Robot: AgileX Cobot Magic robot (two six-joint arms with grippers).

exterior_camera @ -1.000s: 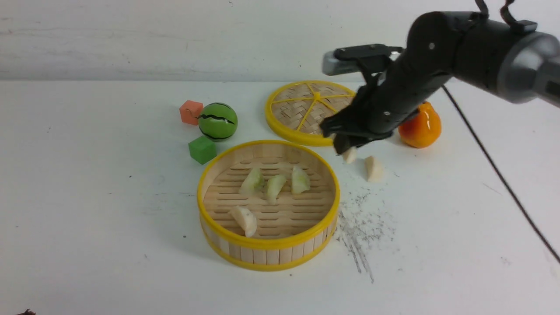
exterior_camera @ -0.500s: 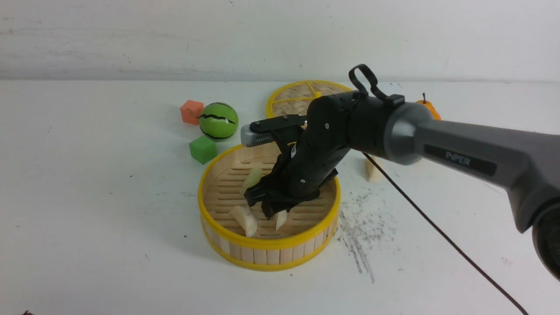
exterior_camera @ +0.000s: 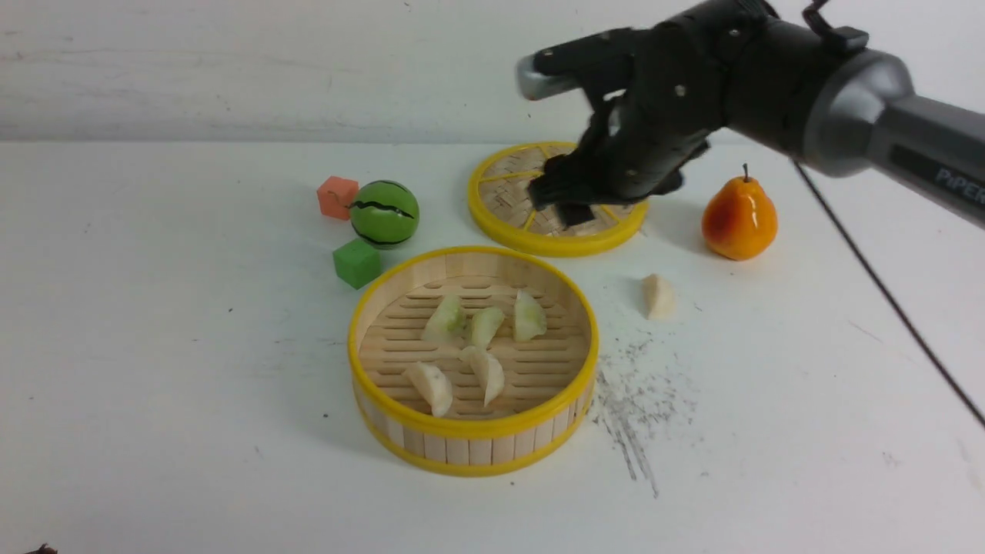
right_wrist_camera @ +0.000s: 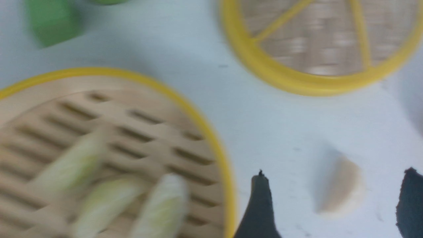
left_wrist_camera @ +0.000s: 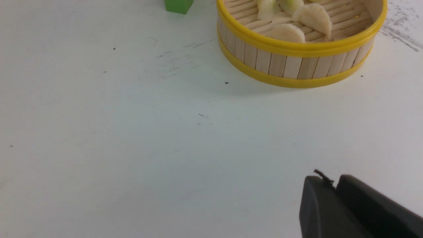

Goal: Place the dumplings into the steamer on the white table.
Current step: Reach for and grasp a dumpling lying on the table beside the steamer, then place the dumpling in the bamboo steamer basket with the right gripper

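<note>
The steamer (exterior_camera: 471, 438) stands mid-table and holds three pale green dumplings (exterior_camera: 483, 323) and two cream dumplings (exterior_camera: 429, 386), (exterior_camera: 488, 373). One more cream dumpling (exterior_camera: 658, 296) lies on the white table (exterior_camera: 154, 346) to the steamer's right. My right gripper (exterior_camera: 569, 204) hangs open and empty high above the lid. In the right wrist view the loose dumpling (right_wrist_camera: 343, 190) lies between its spread fingertips (right_wrist_camera: 261, 198), far below them. My left gripper (left_wrist_camera: 335, 186) is shut and empty, high over the table near the steamer (left_wrist_camera: 297, 66).
The flat woven lid (exterior_camera: 523, 215) lies behind the steamer. An orange pear (exterior_camera: 739, 219) stands to the lid's right. A green ball (exterior_camera: 384, 213), an orange cube (exterior_camera: 336, 197) and a green cube (exterior_camera: 356, 263) sit behind and left of the steamer. Grey scuffs (exterior_camera: 635, 400) mark the table.
My right gripper carried a cream dumpling from beside the lid into the steamer, let it go there, then rose and moved back right, open.
</note>
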